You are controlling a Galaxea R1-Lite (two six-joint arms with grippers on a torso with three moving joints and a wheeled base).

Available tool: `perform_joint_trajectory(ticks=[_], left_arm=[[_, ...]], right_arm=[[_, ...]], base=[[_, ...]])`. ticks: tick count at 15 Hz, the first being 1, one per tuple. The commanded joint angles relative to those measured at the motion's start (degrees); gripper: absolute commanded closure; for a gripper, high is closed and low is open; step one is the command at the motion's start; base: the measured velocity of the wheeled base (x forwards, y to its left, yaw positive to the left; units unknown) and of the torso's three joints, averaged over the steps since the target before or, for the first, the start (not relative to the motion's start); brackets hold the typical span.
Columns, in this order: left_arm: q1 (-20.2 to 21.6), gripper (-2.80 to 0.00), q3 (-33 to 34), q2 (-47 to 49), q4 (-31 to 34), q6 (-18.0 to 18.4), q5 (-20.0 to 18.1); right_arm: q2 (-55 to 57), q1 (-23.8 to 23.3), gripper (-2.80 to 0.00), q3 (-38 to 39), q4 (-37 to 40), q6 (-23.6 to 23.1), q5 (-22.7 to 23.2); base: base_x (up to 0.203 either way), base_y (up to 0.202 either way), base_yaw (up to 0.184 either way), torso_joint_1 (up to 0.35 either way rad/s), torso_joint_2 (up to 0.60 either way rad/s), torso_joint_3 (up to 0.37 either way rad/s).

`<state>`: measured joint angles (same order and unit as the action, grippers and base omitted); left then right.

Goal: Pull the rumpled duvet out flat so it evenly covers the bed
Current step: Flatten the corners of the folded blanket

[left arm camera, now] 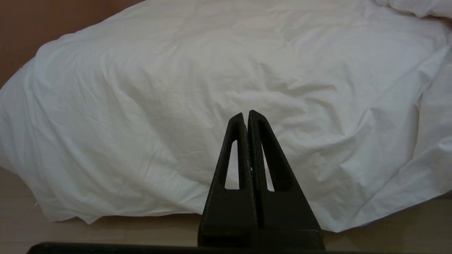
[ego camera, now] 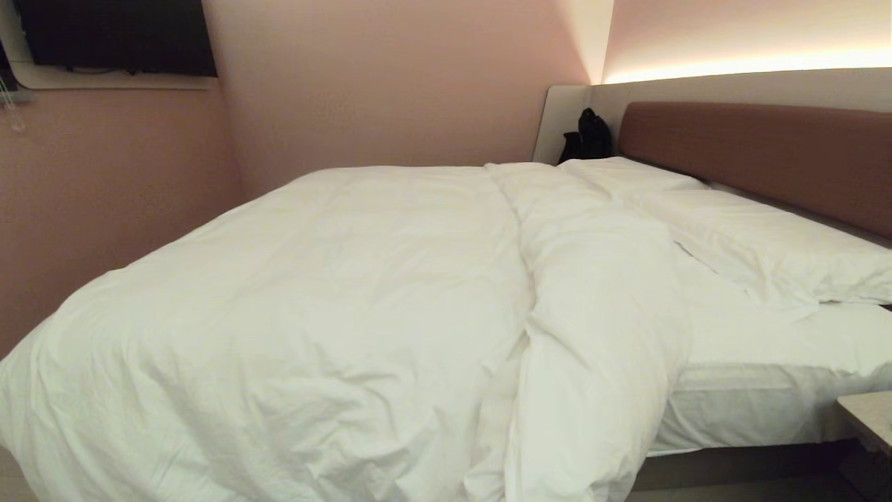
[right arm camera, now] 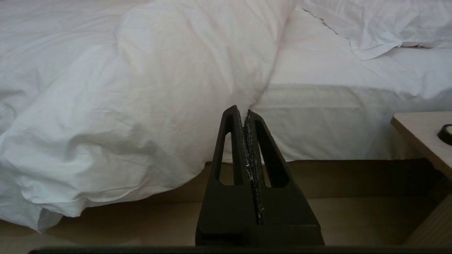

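The white puffy duvet (ego camera: 334,307) lies rumpled over the left and middle of the bed (ego camera: 752,411), its right edge bunched into a thick fold (ego camera: 592,300) that leaves bare sheet near the headboard (ego camera: 759,153). It hangs over the near side almost to the floor. Neither arm shows in the head view. My left gripper (left arm camera: 246,113) is shut and empty, held back from the hanging duvet (left arm camera: 197,91). The right gripper (right arm camera: 240,110) is also shut and empty, facing the fold's lower end (right arm camera: 148,106) and the mattress side (right arm camera: 335,120).
Two white pillows (ego camera: 759,237) lie along the headboard. A pale bedside table (ego camera: 871,418) stands at the near right, with a small dark object (right arm camera: 446,133) on it. A black bag (ego camera: 587,136) sits in the far corner. A pink wall runs along the bed's left side.
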<state>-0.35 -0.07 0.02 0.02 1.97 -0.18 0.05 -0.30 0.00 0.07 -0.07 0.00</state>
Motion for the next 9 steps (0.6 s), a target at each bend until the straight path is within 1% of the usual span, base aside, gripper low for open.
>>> perform_joint_trajectory(ticks=[1, 9], left_arm=[[0.0, 0.00, 0.0, 0.0, 0.0, 0.0, 0.0], [0.0, 0.00, 0.1, 0.0, -0.1, 0.0, -0.1]], right_arm=[[0.0, 0.0, 0.00, 0.0, 0.0, 0.0, 0.0], [0.0, 0.0, 0.00, 0.0, 0.0, -0.1, 0.0]], base=[[-0.001, -0.171, 0.003, 0.002, 0.00, -0.002], [0.000, -0.194, 0.002, 0.003, 0.00, 0.003]])
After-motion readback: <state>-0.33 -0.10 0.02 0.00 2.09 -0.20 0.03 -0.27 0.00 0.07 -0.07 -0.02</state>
